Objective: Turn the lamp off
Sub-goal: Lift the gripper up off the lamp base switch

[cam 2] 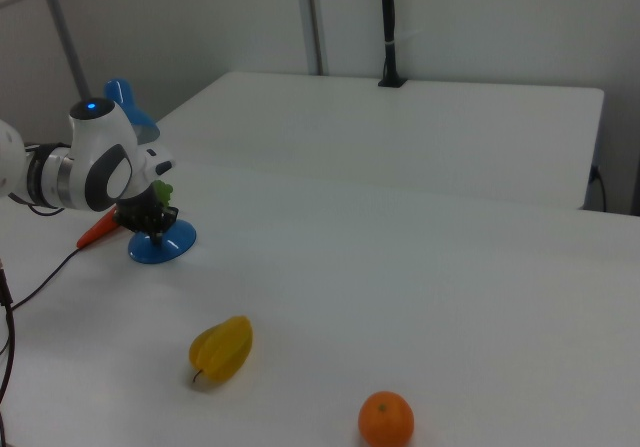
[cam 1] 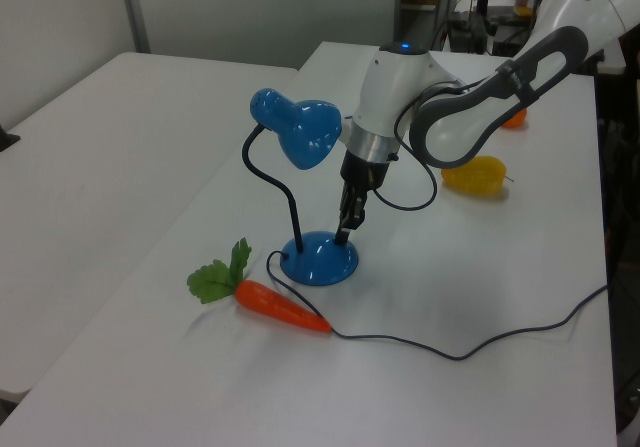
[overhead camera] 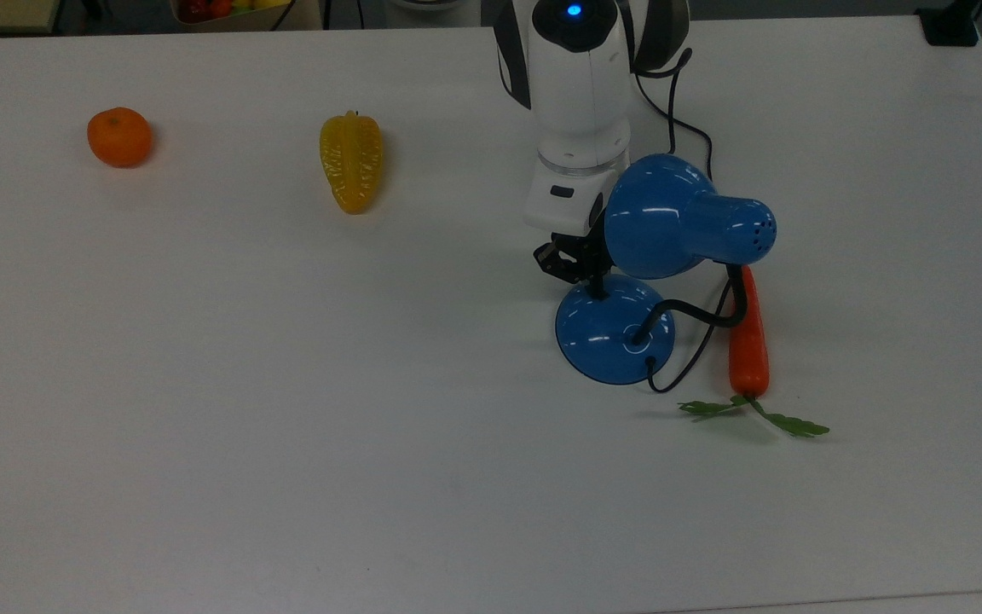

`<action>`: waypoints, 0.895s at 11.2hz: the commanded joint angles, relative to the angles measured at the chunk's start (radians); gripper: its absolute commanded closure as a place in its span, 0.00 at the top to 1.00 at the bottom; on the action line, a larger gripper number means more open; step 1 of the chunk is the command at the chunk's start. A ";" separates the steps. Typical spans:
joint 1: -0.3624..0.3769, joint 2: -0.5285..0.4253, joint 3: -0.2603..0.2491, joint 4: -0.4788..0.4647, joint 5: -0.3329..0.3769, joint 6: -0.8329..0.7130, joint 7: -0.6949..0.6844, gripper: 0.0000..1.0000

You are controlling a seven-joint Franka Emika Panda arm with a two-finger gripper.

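White glossy arm (overhead camera: pixel 578 102), blue indicator light (overhead camera: pixel 574 10), black cable (overhead camera: pixel 678 102).
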 commanded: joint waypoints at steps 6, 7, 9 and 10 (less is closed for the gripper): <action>0.009 0.010 -0.006 -0.067 -0.048 0.022 0.027 0.00; 0.009 0.010 -0.005 -0.073 -0.052 0.020 0.027 0.00; 0.009 0.010 -0.006 -0.082 -0.056 0.020 0.027 0.00; 0.008 0.010 -0.006 -0.082 -0.060 0.020 0.027 0.00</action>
